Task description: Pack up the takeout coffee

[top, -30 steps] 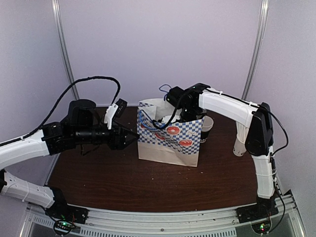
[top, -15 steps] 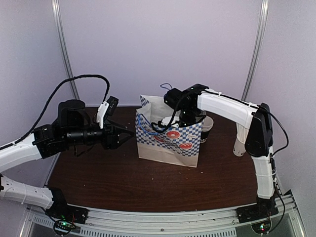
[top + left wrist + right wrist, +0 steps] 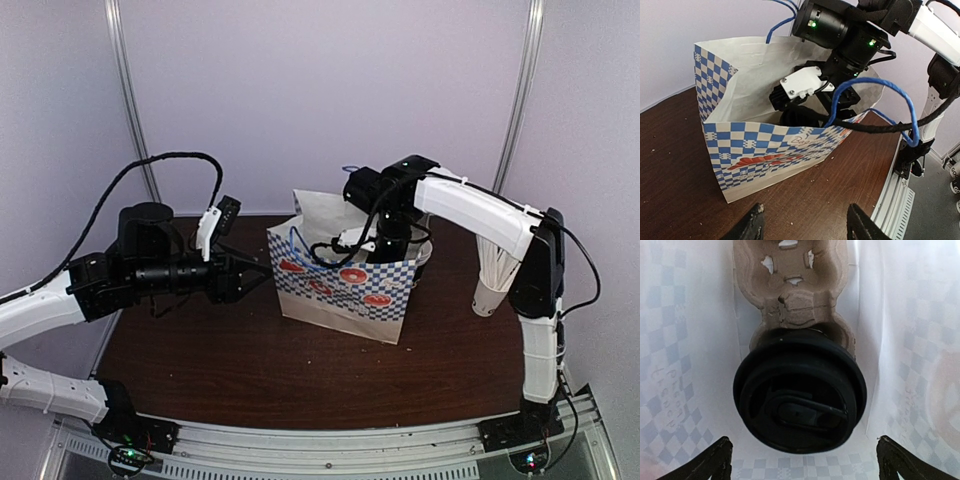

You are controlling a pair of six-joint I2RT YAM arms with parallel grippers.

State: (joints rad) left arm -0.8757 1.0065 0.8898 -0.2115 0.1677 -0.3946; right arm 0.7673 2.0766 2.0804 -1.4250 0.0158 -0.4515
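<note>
Inside the checkered bag (image 3: 340, 300), script unreadable: the takeout coffee (image 3: 800, 395).

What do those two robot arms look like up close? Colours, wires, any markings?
The left arm and right arm are slim white shells joined by black motor joints. A black cable runs along the left one, a blue cable by the right wrist, where small green lights glow. The left gripper and right gripper each have two dark pointed fingers.

Blue-checked paper bag (image 3: 340, 295), upright on brown table (image 3: 250, 370); right arm (image 3: 470, 205) angled into its mouth, tip seemingly inside; left gripper (image 3: 262, 280) stood just beside.
</note>
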